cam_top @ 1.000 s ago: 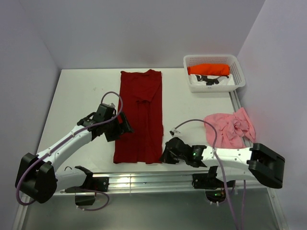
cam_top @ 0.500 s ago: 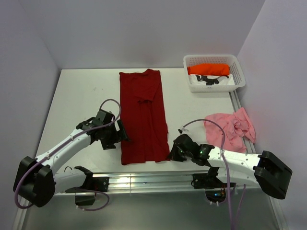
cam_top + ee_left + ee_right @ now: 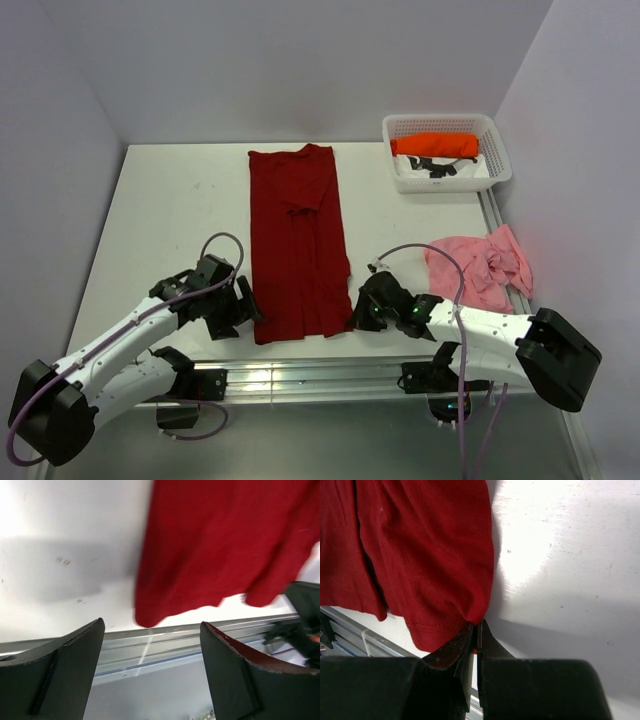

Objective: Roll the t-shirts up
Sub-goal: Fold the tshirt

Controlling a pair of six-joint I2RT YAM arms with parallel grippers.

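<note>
The dark red t-shirt [image 3: 297, 240] lies flat on the bench [image 3: 175, 200] as a long narrow strip. Its collar end is far from the arms and its hem is just short of the near edge. The right pincer [image 3: 476, 626] is drawn together at the hem's near right corner, and a thin bit of cloth looks to be nipped between its tips. The left pincer [image 3: 152, 625] stands wide apart with nothing in it, low over the bench just beside the near left corner. The pale pink t-shirt [image 3: 478, 268] sits crumpled at the right side of the bench, well apart from the red one. The orange t-shirt [image 3: 435, 145] rests in the white basket [image 3: 400, 125] at the far right. The red cloth looks light, limp and far from slippery. It should fold wherever it is lifted and drag across the bench rather than slide cleanly, so a pull on one corner alone would likely skew the strip. The doubled hem is the firmest place to hold. Both near corners taken at once would probably let the edge turn over evenly and start a straight roll toward the collar. A loose start would likely leave a slack, crooked bundle.
</note>
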